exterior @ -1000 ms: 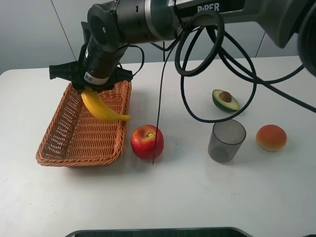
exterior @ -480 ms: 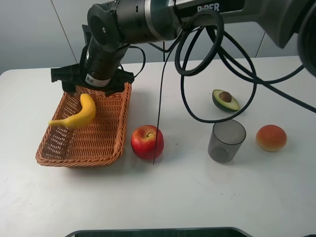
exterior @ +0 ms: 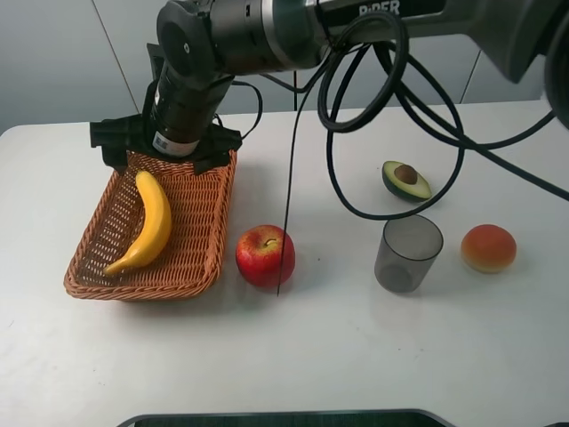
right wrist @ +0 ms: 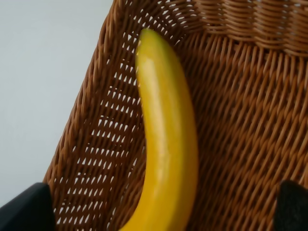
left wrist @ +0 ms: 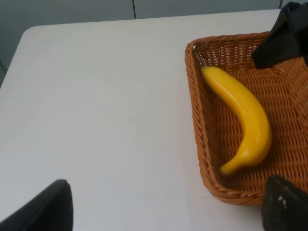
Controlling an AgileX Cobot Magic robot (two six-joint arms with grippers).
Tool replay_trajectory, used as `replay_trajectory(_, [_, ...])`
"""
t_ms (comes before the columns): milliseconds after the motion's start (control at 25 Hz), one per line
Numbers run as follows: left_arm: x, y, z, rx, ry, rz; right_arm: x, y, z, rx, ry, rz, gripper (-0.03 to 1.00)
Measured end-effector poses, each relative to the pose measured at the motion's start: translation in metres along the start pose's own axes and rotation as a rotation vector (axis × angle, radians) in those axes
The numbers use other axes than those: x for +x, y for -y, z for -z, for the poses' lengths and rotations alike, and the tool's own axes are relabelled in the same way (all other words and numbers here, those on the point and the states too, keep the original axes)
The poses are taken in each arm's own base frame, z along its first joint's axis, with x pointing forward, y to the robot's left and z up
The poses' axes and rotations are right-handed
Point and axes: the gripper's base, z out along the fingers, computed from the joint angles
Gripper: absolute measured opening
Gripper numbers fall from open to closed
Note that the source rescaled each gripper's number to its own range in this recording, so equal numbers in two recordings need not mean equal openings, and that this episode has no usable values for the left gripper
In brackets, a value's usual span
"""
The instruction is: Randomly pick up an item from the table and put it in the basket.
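The yellow banana lies loose inside the orange-brown wicker basket, along its left side, stem end toward the front. My right gripper reaches across the white table and hangs open and empty over the basket's far end, just above the banana. The right wrist view shows the banana on the basket's weave, with the gripper fingers spread wide. The left wrist view shows the banana in the basket from the side, with my left gripper open and empty.
A red apple sits just right of the basket. A halved avocado, a grey translucent cup and an orange-red fruit stand on the right. Black cables hang down near the apple.
The right gripper opened and let go of the banana. The banana dropped into the basket, swung round and now lies still along its left side.
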Motion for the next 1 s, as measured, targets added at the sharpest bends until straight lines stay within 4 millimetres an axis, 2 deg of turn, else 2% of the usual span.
replay_trajectory(200, [0.000, 0.000, 0.000, 0.000, 0.000, 0.000, -0.005, -0.003, 0.025, 0.000, -0.004, 0.064, 1.00])
replay_trajectory(320, [0.000, 0.000, 0.000, 0.000, 0.000, 0.000, -0.012, 0.004, 0.043, 0.024, -0.027, 0.108, 1.00])
replay_trajectory(680, [0.000, 0.000, 0.000, 0.000, 0.000, 0.000, -0.024, 0.052, 0.086, 0.216, -0.185, 0.230, 1.00])
replay_trajectory(840, [0.000, 0.000, 0.000, 0.000, 0.000, 0.000, -0.030, 0.077, 0.104, 0.299, -0.250, 0.212, 1.00])
replay_trajectory(1000, [0.000, 0.000, 0.000, 0.000, 0.000, 0.000, -0.032, 0.100, 0.128, 0.334, -0.246, 0.166, 1.00])
